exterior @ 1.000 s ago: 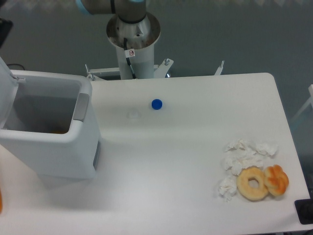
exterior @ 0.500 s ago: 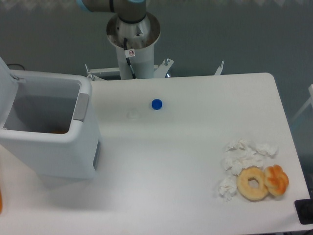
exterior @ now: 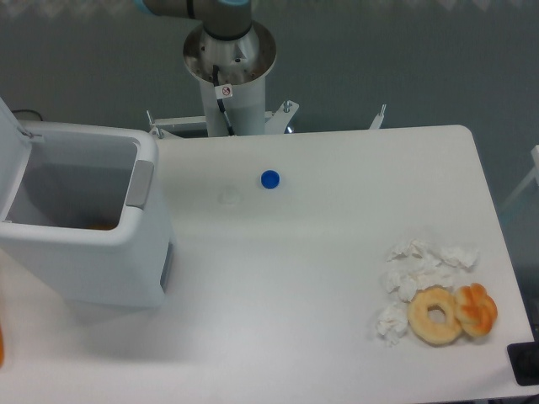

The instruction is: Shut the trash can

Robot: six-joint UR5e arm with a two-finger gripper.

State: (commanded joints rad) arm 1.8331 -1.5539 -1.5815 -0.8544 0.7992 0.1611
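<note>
Trash can [exterior: 84,231] at the left end of the worktop [exterior: 320,278], open, lid [exterior: 10,160] swung up at its far-left side and partly cut off by the frame edge. Grey latch tab [exterior: 140,183] on the can's right rim. Something orange low inside, too dim to name. Only the arm's base [exterior: 229,71] in view, behind the can and to its right. Claw out of frame, so cannot tell whether spread or pressed together.

Risks, as judgement:
- Lid mostly hidden at the edge, so a push could land on the hinge side and tip or slide the can rather than swing the lid.
- Can close to the worktop's left edge; a hard sideways shove could send it off.
- Lid dropped without pressure near the tab could sit unlatched.
- Blue cap [exterior: 269,178] right of the can, tissues [exterior: 417,273] and two pastries [exterior: 452,313] far right of it: well apart, unlikely to be struck.
</note>
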